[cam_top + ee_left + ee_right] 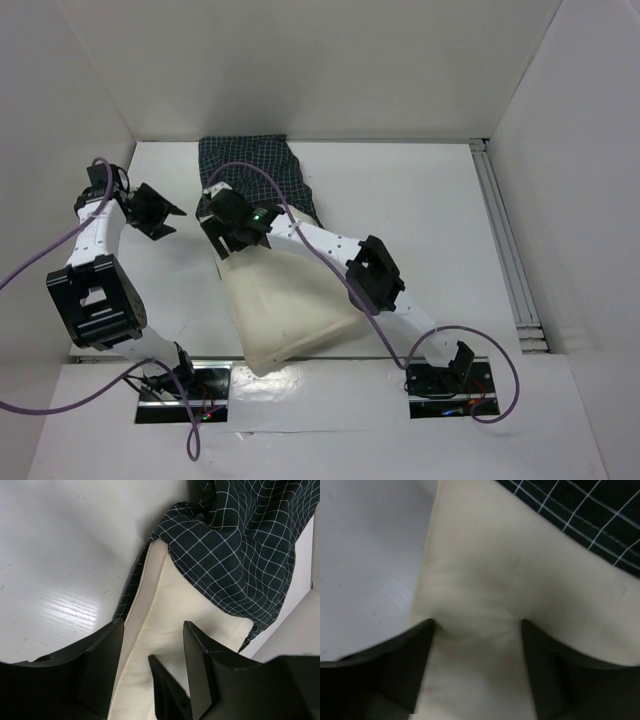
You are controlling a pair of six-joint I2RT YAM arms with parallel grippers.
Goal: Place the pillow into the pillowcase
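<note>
Right gripper [477, 630] was closing on the pillow [290, 310]. I saw cream fabric bunched and creased between its two fingers [405, 675], up at the pillow's far end. Just beyond the fingertips lay the edge of the pillowcase [255, 165], its checked cloth lapping over the cream corner. The rest of the pillow ran back beneath the right wrist toward the arm bases, lying on the table [430, 210].

Left gripper [158, 212] was spread, with nothing between its fingers. It sat to the left of the pillow, apart from it. It was above the table, not touching it.

Through the left wrist camera, ahead of the fingertips, I noted the pillowcase mouth. A dark lower edge ran along the pillow's side, and the upper layer was draped in folds over the pillow's end. The pillow's end was tucked inside, but I could not tell how far.
</note>
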